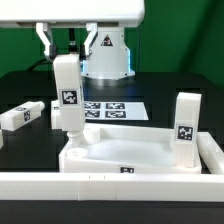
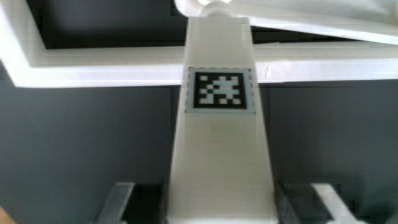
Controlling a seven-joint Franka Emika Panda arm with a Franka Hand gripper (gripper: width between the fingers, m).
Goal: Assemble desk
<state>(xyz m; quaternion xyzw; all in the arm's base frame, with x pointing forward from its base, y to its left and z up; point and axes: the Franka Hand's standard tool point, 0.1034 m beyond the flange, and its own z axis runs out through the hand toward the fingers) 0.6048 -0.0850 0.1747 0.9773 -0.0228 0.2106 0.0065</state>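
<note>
White desk top (image 1: 140,152) and legs (image 1: 67,78), black-and-white tags (image 2: 219,88), black table (image 1: 18,146).

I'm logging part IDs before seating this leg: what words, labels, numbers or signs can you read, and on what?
Words, brands, numbers: none in either view.
Black-and-white square code tags, no letters or digits: one each on the raised leg and the standing leg, two on the lying leg.
Several more tags on the marker board: too small to make out.
</note>
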